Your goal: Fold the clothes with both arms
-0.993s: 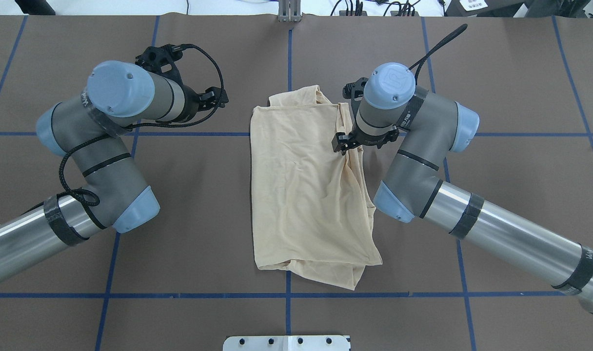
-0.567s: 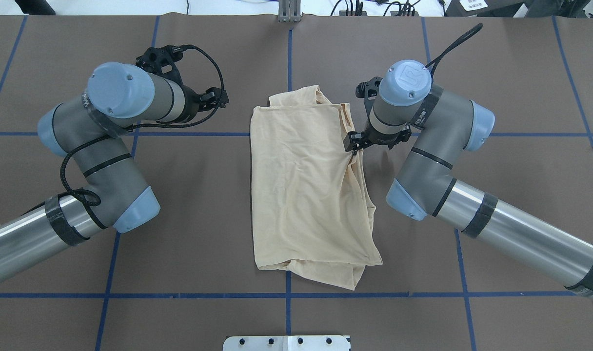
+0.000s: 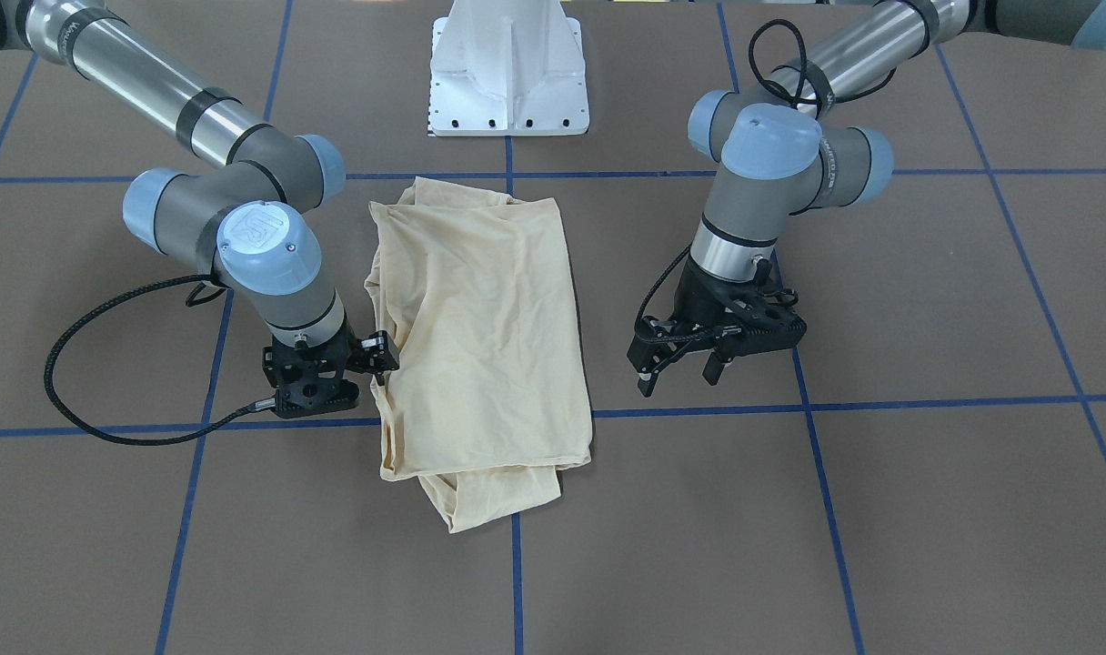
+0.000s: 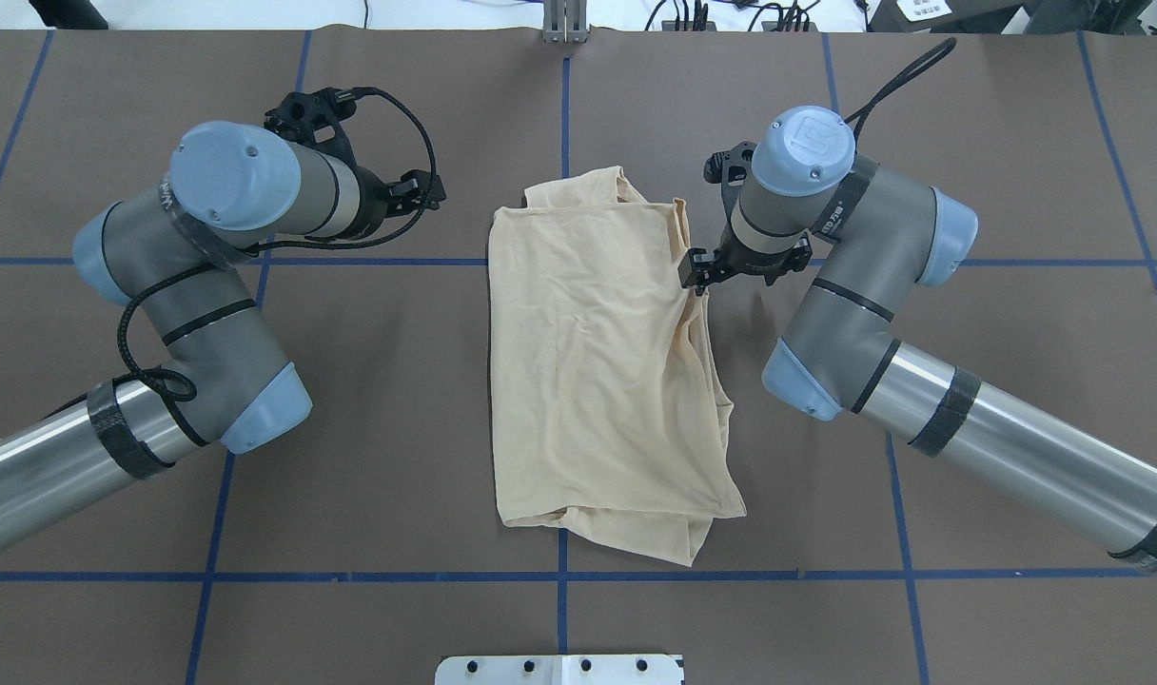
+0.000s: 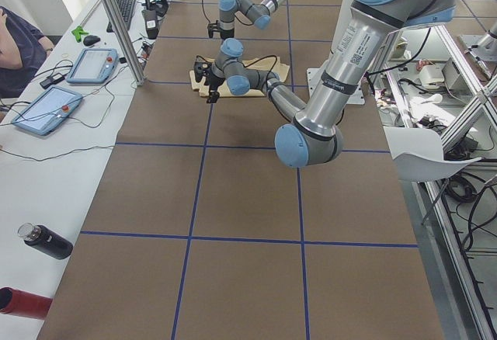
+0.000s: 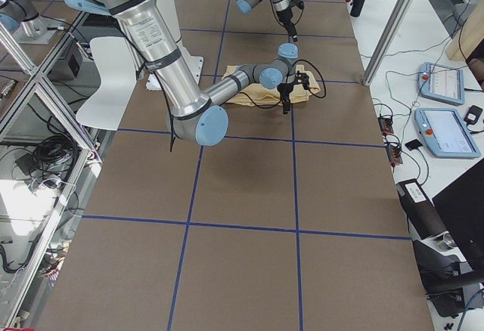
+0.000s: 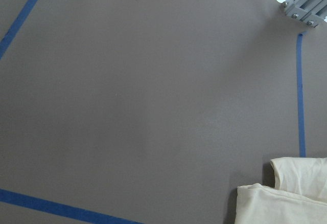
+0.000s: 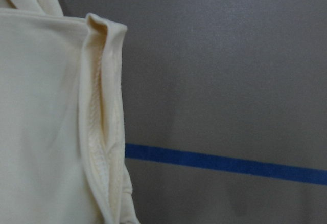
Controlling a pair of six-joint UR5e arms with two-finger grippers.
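The cream-yellow shirt [image 4: 588, 362] lies folded into a long strip at the middle of the table, plain side up [image 3: 480, 318]. My right gripper [image 3: 366, 359] hangs just off the shirt's edge near its collar end [image 4: 707, 274]. One finger [image 3: 377, 350] shows, set wide of the wrist, so the gripper looks open and holds nothing. In the right wrist view the shirt's rolled edge [image 8: 102, 132] stands up in a fold. My left gripper [image 3: 678, 373] hovers open over bare table, well apart from the shirt. A corner of the shirt [image 7: 286, 198] shows in the left wrist view.
Blue tape lines [image 4: 559, 576] grid the brown table cover. The white pedestal base [image 3: 507, 82] stands at the robot's side of the table. Beyond the far edge are a metal post [image 4: 566, 24] and cables. A seated person, tablets [image 5: 93, 64] and bottles [image 5: 46, 241] are beside the table.
My right gripper has slid rightwards from above the shirt's folded-over side to just past its edge. The left arm has stayed put, and the shirt lies as before.
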